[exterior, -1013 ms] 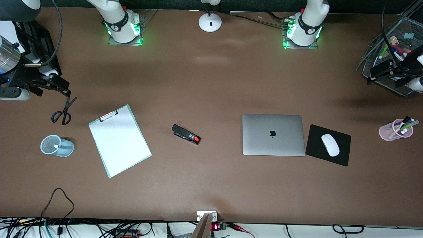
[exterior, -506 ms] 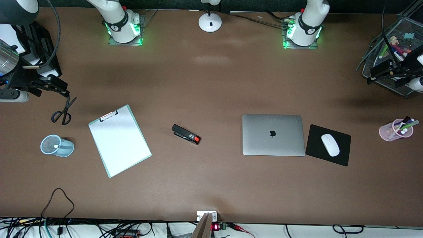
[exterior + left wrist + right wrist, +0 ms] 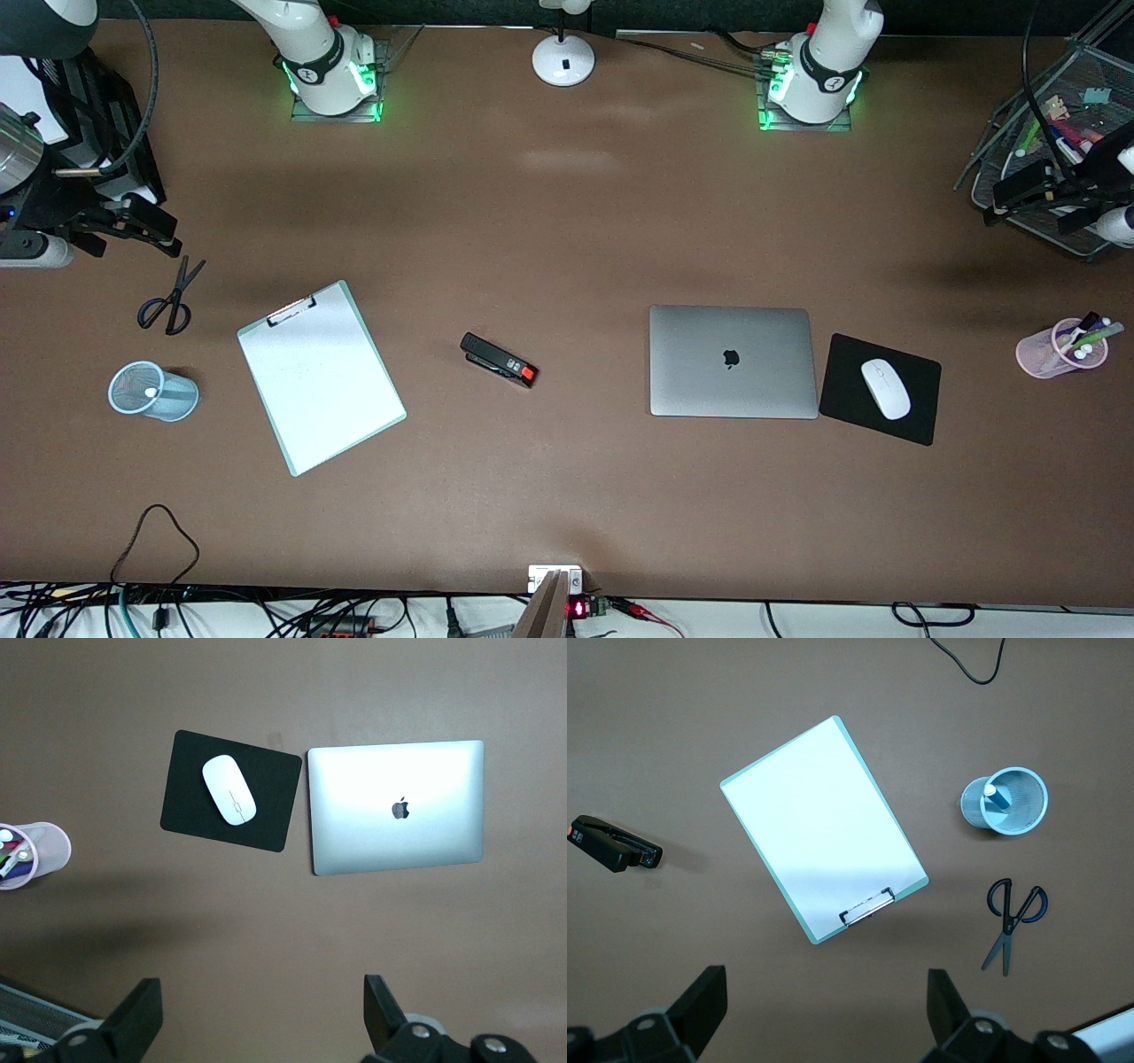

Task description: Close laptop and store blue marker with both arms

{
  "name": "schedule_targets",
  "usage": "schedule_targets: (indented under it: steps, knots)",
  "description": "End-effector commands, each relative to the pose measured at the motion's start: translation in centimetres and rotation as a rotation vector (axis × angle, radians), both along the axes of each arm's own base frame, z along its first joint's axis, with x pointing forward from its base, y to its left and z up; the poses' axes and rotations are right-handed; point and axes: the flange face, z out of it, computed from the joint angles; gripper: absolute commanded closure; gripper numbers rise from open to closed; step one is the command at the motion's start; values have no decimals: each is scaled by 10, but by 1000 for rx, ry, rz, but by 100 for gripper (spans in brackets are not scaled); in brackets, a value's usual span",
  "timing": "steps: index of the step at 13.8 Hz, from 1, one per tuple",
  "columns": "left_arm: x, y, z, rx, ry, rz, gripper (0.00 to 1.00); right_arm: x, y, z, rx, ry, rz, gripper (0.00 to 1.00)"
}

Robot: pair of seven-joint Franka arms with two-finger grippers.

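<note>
The laptop (image 3: pixel 733 361) is lying shut beside the mouse pad (image 3: pixel 879 388), its dark apple logo (image 3: pixel 731 358) showing. The blue marker (image 3: pixel 996 797) is standing in the mesh cup (image 3: pixel 152 391). The left gripper (image 3: pixel 259 1028) and the right gripper (image 3: pixel 824 1020) are hanging with fingers spread, grasping nothing, at their own table ends.

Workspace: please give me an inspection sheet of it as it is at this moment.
Surface: brown table, flat.
Job's things: laptop shut; blue marker upright in blue mesh cup.
Clutter: clipboard, stapler, scissors, mouse on black pad, pink pen cup, wire basket.
Grippers: left gripper open beside the basket; right gripper open above the scissors; both empty.
Cables: black loop near the front edge.
Surroundings: white lamp base.
</note>
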Motion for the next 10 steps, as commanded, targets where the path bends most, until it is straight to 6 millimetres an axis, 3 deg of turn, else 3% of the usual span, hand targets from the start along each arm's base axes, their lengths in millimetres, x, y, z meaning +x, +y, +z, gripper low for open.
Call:
schedule_targets:
  steps: [1, 7, 10]
  knots:
    - [2, 2, 6, 21, 7, -8, 0, -5, -4, 5, 17, 0, 10, 0]
    - [2, 1, 6, 23, 9, -8, 0, -9, -2, 13, 19, -9, 12, 0]
    - [2, 1, 6, 26, 7, -14, 0, -15, -10, 12, 19, 15, -2, 0]
